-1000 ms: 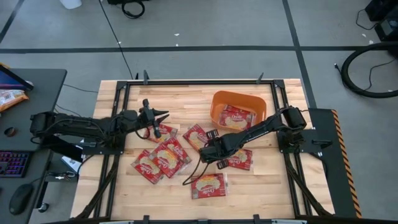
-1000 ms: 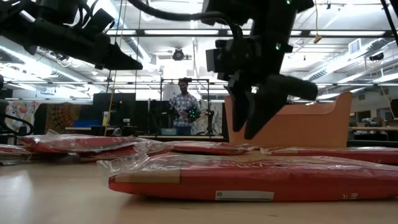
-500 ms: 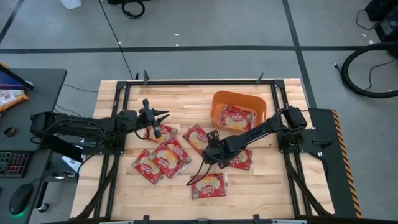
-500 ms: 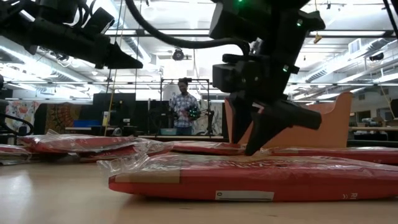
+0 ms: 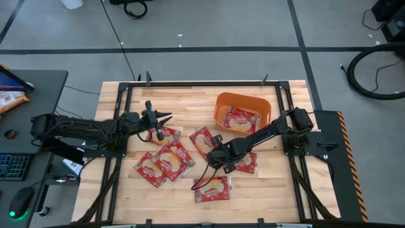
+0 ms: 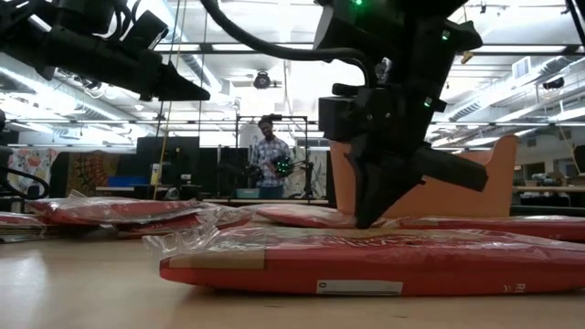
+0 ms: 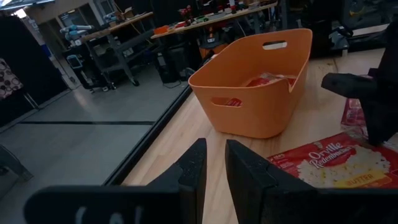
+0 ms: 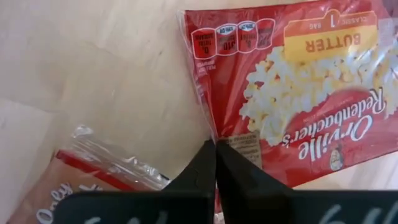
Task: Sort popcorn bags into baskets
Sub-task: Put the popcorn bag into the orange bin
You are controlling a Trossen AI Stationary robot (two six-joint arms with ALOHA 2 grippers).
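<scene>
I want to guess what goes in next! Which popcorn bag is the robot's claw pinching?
The popcorn bag lying to the lower left of the orange basket. The right gripper is shut on its edge; the other loose bags lie untouched.

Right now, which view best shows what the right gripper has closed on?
The right wrist view: the right gripper is shut on the edge of a popcorn bag, print readable. The high view shows gripper and bag small among others. The low view shows them side-on. The left wrist view shows only part of the bag.
</scene>
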